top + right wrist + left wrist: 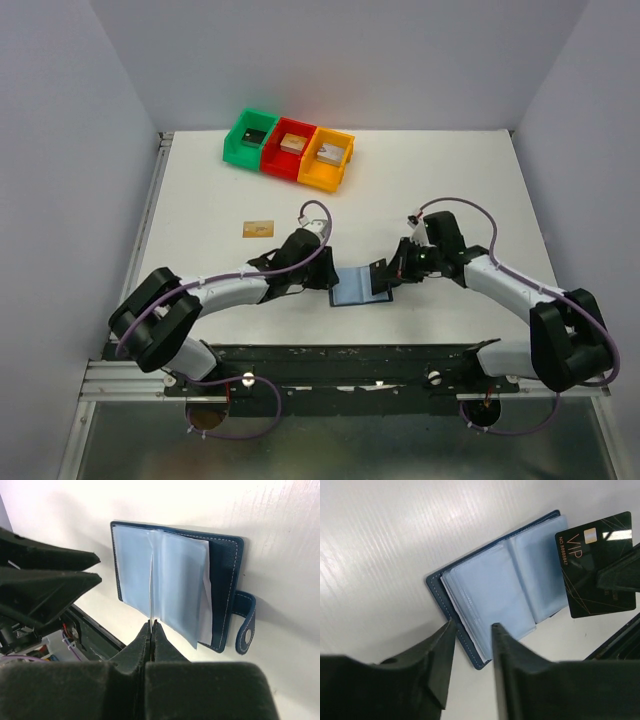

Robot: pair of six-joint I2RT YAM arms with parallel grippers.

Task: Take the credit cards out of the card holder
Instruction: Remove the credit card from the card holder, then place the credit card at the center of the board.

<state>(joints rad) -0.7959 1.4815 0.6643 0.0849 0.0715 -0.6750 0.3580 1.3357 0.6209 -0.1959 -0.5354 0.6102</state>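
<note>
The card holder (352,290) lies open on the table, a dark navy wallet (492,587) with pale blue pockets and a snap tab (246,626). My right gripper (151,625) is shut on a black card (597,565) printed "VIP". The card stands on edge over the right half of the open holder (175,580) and shows as a thin line (150,592) in the right wrist view. My left gripper (472,630) is open, its fingertips either side of the holder's near left corner. A tan-gold card (258,228) lies flat on the table to the left.
Green (240,155), red (280,167) and orange (320,180) bins stand in a row at the back, each with a small block inside. The two grippers (328,278) (388,272) sit close together on either side of the holder.
</note>
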